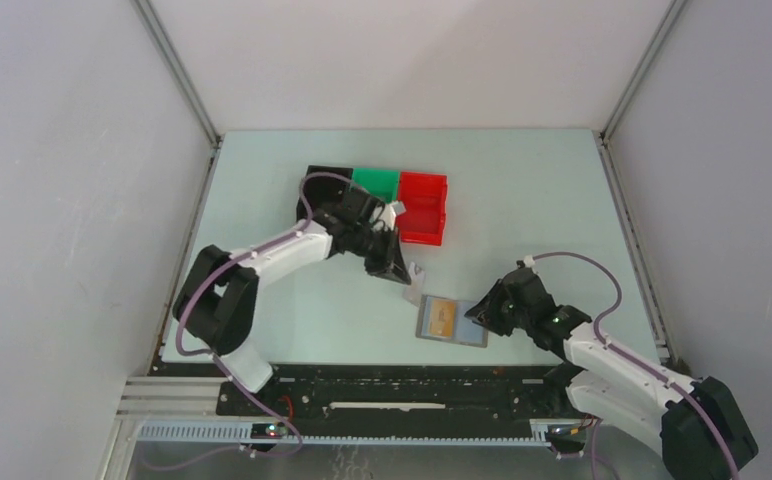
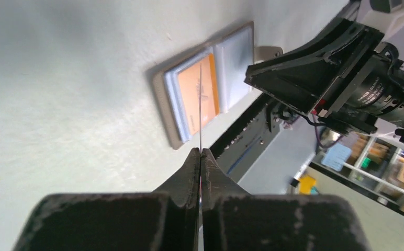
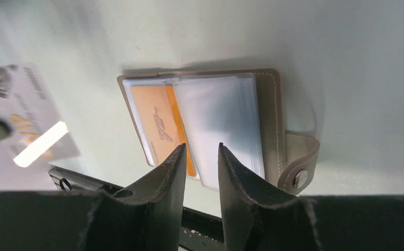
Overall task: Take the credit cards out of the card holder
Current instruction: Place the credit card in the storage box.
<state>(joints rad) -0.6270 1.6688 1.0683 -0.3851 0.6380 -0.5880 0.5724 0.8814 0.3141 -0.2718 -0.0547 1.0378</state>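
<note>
We take the card holder (image 3: 274, 104) as our landmark: it lies open and flat on the table (image 1: 542, 200), inner pockets facing up. The tan-orange card (image 3: 158, 123) sits inside its left-hand clear pocket. The pocket next to it looks pale and we cannot tell whether it holds anything. The closing tab (image 3: 299, 163) with its metal snap curls out from the holder's right edge.

The grey card (image 1: 415, 287) is out of the holder. We see it just off the holder's upper-left corner in the top view, lifted clear of the holder and pinched by the left gripper (image 1: 405, 272). From the left wrist camera the fingers (image 2: 189, 172) are clenched on the card, which shows only as a thin edge-on line running up across the holder beyond.

The right gripper (image 3: 199, 149) hovers at the holder's right side in the top view. In its own wrist view the tips sit over the holder's near edge, across the seam between the two pockets. Its jaws stand a narrow gap apart with nothing between them. We cannot tell whether the tips touch the holder.

Well beyond the holder, past the left gripper, the black bin (image 1: 322, 180), the green bin (image 1: 377, 183) and the red bin (image 1: 424, 207) stand in a row, touching side by side
</note>
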